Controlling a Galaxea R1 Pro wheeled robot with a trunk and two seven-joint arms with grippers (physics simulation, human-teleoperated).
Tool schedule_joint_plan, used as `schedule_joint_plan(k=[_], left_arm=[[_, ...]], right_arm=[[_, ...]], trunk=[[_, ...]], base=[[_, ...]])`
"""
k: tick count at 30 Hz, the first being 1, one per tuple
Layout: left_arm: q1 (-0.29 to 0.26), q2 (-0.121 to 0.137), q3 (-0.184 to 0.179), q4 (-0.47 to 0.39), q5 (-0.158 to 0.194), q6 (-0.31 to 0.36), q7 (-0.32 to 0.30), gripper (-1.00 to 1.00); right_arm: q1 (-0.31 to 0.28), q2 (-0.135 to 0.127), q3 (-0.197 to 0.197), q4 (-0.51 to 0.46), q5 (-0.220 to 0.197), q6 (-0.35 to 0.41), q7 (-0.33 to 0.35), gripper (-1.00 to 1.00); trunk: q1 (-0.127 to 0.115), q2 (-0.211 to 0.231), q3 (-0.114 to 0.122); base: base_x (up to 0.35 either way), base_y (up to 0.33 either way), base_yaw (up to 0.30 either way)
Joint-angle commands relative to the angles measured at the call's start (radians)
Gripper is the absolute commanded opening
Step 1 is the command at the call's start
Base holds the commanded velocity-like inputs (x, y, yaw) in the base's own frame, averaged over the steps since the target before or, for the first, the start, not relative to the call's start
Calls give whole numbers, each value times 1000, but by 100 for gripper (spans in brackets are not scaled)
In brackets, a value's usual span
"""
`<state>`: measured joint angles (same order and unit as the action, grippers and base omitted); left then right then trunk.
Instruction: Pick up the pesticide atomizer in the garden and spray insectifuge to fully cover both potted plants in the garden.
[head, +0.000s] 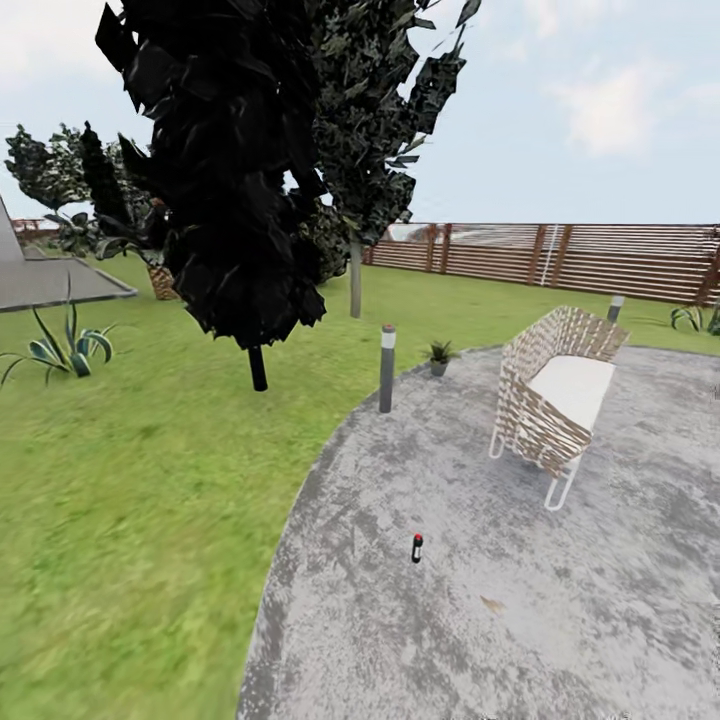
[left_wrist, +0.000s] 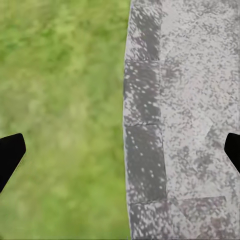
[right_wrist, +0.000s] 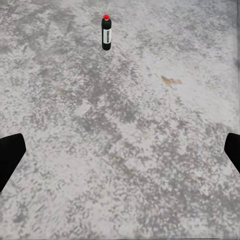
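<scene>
My right pincer (right_wrist: 120, 150) hangs spread and empty, so I'd roll closer, then descend squarely over the upright pesticide atomizer (right_wrist: 106, 33) at upper centre, clamping its body below the red top.

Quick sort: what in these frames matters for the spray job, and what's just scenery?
For the job:
- spray bottle, upright on the patio
- potted plant at the patio's far edge
- right end effector, open above the paving

Scenery:
- wicker chair
- bollard lamp
- trees
- fence
- spiky clump in the grass
</scene>
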<state>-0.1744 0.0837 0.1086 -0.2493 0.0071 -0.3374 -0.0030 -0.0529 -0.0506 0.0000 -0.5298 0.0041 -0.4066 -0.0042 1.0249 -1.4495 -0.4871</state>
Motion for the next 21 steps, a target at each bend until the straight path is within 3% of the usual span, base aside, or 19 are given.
schedule_joint_plan(k=[1,21], left_arm=[[0,0,2,1,1,-3,0,100],[0,1,2,1,1,-3,0,100]], right_arm=[[-1,0,0,1,0,-3,0,100],[-1,2,-1,1,-1,-3,0,100]], trunk=[[0,-1,-2],[0,-1,-19]], base=[[92,332,-282],[130,268,-266]])
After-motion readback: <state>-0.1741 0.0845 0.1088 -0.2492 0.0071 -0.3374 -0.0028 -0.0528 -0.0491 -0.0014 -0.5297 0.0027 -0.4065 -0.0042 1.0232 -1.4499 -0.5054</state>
